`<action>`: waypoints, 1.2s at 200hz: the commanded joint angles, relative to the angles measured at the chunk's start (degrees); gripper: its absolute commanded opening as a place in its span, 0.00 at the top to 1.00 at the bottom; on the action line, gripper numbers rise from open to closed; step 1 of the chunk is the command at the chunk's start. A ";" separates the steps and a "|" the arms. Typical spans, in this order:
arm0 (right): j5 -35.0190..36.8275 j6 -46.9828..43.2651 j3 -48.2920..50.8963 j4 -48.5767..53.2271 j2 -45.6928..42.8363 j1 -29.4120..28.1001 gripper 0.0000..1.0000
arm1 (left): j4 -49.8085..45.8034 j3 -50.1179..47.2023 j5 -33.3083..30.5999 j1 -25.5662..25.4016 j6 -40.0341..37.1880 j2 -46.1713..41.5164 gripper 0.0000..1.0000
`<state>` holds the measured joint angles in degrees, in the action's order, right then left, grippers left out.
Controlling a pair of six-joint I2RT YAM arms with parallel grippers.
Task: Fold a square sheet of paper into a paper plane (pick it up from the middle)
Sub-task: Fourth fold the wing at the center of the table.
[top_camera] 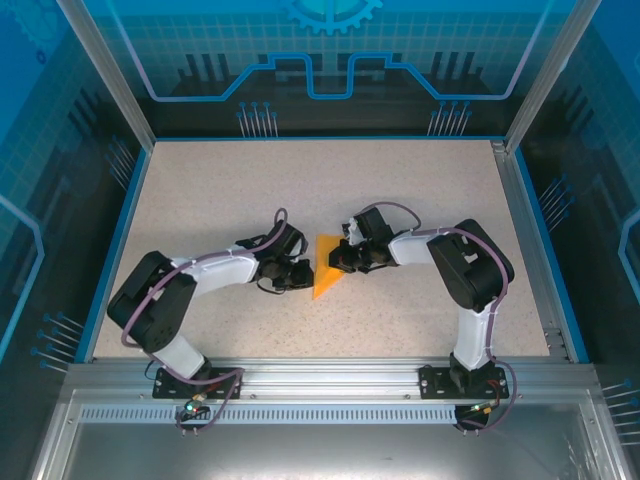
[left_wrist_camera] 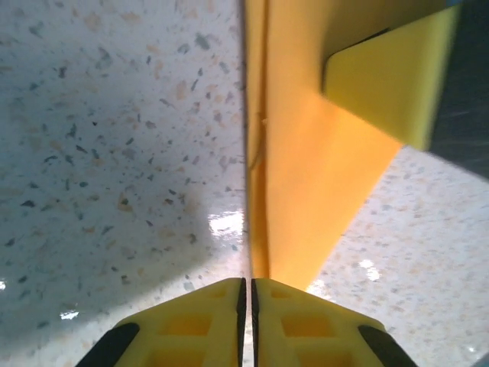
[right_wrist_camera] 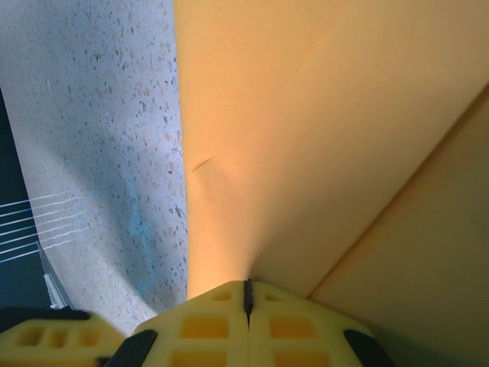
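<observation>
Top external view: a pale speckled tabletop (top_camera: 300, 180) with a blue border sits inside a booth of translucent blue panels (top_camera: 330, 50) printed with gear and circuit-line graphics. The panels are held by aluminium posts (top_camera: 105, 70), and a slotted aluminium rail (top_camera: 320, 375) runs along the near edge, where both arm bases are bolted. Up close in the left wrist view, the tabletop (left_wrist_camera: 114, 153) looks like glossy stone-chip laminate: grey, tan and dark flecks on off-white, with bright spots of reflected light.

The square sheet of paper (top_camera: 325, 265) lies near the middle of the tabletop, between the two arms. It is thin, matte and orange-yellow, and from above it reads as a narrow creased triangle with its point toward the near edge. The left hand (top_camera: 305, 275) is at its left side and the right hand (top_camera: 340, 262) at its right.

In the left wrist view the paper (left_wrist_camera: 321, 176) lies nearly flat, one straight fold running down to the yellow ribbed fingertips of the left hand (left_wrist_camera: 247, 283). Those fingertips are all but together, with a hair-thin dark slit between them, and I cannot tell whether they pinch the fold. A blocky yellow finger (left_wrist_camera: 390, 76) of the other arm lies against the sheet's upper face.

In the right wrist view the right hand (right_wrist_camera: 247, 287) is clamped on the paper (right_wrist_camera: 306, 115), which fans out smooth from the closed seam and bears one small dent
</observation>
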<state>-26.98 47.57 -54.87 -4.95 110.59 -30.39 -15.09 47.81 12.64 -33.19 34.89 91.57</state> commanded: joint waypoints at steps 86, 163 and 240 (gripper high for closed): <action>6.41 -0.27 0.37 7.32 2.44 -0.11 0.97 | 21.41 -0.69 11.98 -0.39 19.78 6.28 0.88; 6.70 -0.47 0.72 7.79 2.23 -0.11 0.96 | 21.05 -1.49 8.89 -0.44 20.28 12.11 0.89; 6.77 -0.56 0.96 8.02 2.03 -0.10 0.96 | 18.28 -9.04 6.82 -0.42 20.48 12.98 0.92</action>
<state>-26.11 47.59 -55.27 -3.86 110.56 -30.35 9.82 44.31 21.91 -33.19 54.13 102.76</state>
